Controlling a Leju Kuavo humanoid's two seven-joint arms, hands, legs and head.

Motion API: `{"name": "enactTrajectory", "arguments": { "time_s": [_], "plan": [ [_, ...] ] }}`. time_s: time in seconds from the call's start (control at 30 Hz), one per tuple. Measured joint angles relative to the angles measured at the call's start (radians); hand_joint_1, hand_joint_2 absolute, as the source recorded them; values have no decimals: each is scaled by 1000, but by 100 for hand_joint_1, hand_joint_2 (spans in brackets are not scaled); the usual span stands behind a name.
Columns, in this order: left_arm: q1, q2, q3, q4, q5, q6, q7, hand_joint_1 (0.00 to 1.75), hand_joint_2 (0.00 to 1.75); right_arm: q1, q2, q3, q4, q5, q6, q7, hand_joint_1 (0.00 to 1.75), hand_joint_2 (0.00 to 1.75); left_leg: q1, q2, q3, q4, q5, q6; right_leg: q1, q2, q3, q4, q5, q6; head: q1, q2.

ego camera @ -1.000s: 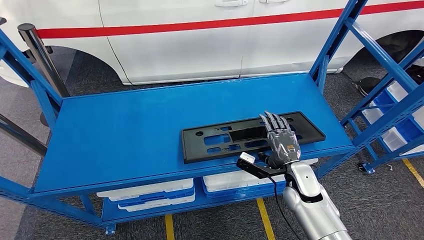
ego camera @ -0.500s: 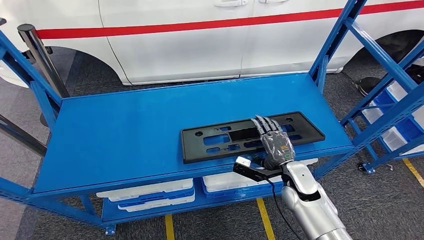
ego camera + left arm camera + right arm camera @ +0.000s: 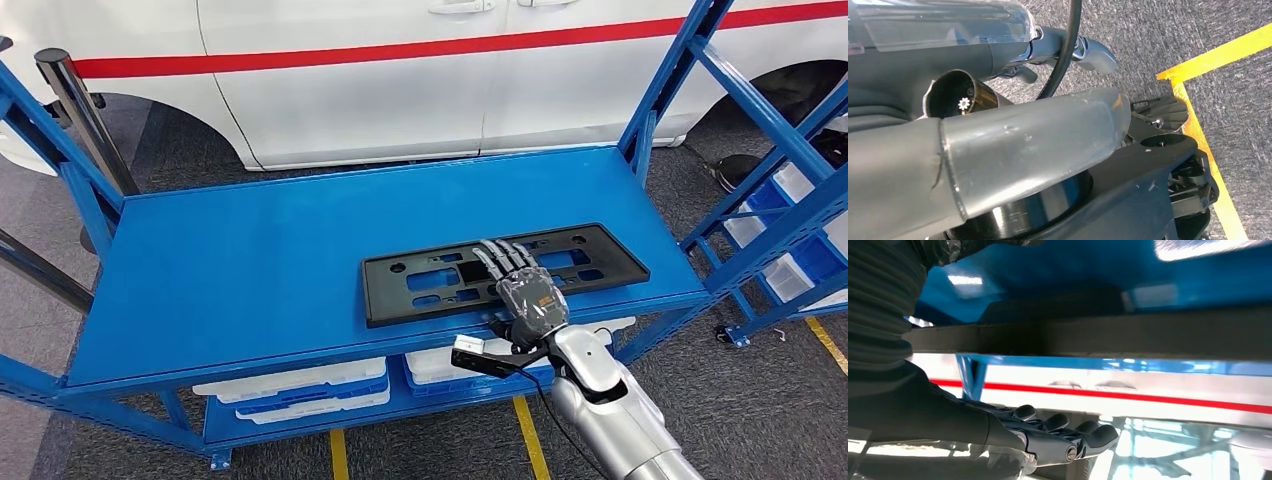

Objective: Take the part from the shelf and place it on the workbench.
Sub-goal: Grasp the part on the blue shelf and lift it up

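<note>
The part [image 3: 430,280] is a long black plastic panel with cut-outs. It lies flat near the front right of the blue shelf top [image 3: 250,260]. My right hand [image 3: 525,290] is stretched out flat above the middle of the panel, palm down, fingers pointing toward the back, holding nothing. In the right wrist view the dark fingers [image 3: 1048,435] hover extended, apart from the panel's dark edge [image 3: 1098,332]. In the left wrist view my left hand [image 3: 1023,140] hangs over grey floor, its thumb away from the fingers, with nothing in it.
A white car [image 3: 400,80] with a red stripe stands just behind the shelf. Blue uprights [image 3: 660,100] frame the shelf's right end, and a dark post [image 3: 80,110] stands at the left. White bins [image 3: 300,385] fill the lower level. Another blue rack [image 3: 790,240] stands at the right.
My right hand has slid to the left along the panel and drawn back a little toward the shelf's front edge. The panel has not moved.
</note>
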Motion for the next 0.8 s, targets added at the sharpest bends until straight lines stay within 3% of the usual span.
{"name": "enactTrajectory", "arguments": {
  "time_s": [0.13,0.17,0.27,0.3,0.8],
  "plan": [
    [-3,0,0,0,-7,-4,3,0,0,-12,-5,56,3,23,-9,-7,0,175,0,0,2,0,0,0,0,0,2,0,0,0,0,0],
    [-3,0,1,0,-8,-4,4,0,0,-16,-5,72,5,24,-9,-7,8,175,0,0,3,0,-1,0,0,0,3,0,-1,0,0,0],
    [-6,0,3,0,-12,-5,5,0,0,-30,-5,111,16,18,0,1,139,175,0,0,7,0,-2,-1,0,0,6,0,-3,-2,0,0],
    [-6,0,5,0,-12,-5,5,0,0,-34,-5,120,20,14,5,8,175,175,0,0,8,0,-2,-1,1,0,7,0,-3,-2,0,0],
    [-6,0,18,0,-13,-5,5,0,0,-59,-5,136,48,-7,24,36,175,175,0,0,10,0,-4,-1,1,-1,10,0,-5,-1,0,0]
  ]
}}
